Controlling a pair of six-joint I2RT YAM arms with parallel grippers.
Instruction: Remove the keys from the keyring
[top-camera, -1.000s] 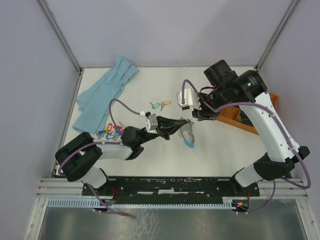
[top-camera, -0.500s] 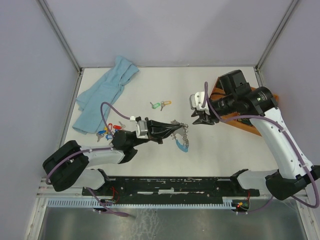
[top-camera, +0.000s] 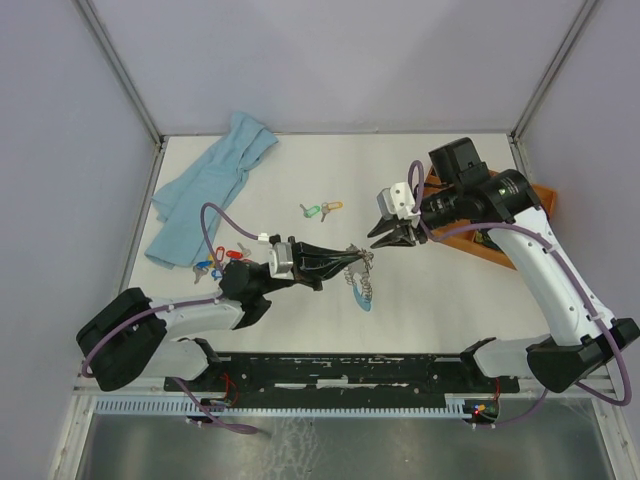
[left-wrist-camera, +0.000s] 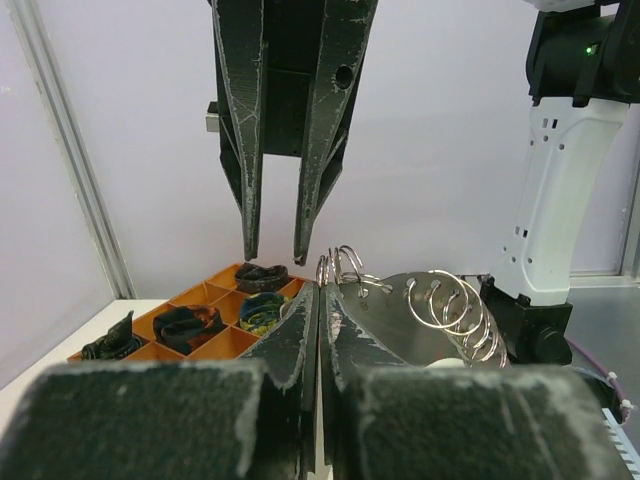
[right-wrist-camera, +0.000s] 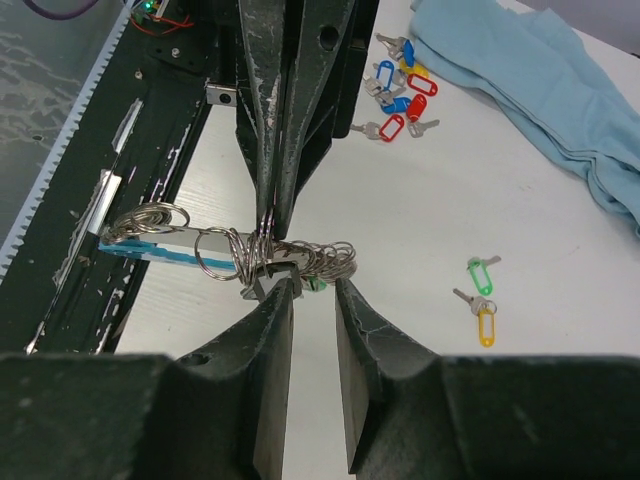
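My left gripper is shut on the keyring, holding it above the table. The keyring is a bunch of silver rings and keys with a light blue stretch hanging down. In the left wrist view the rings fan out just right of the shut left gripper. My right gripper faces it from the right, open with a narrow gap. Its fingertips reach the bunch from above, and the left finger touches a silver piece; nothing sits between the jaws of the right gripper.
Two loose keys with green and yellow tags lie behind the keyring. Red- and blue-tagged keys lie at the left by a light blue cloth. An orange compartment tray stands at the right.
My right gripper has swung left to the keyring and its jaws have narrowed. My left gripper has kept its hold and drawn the keyring slightly nearer and higher.
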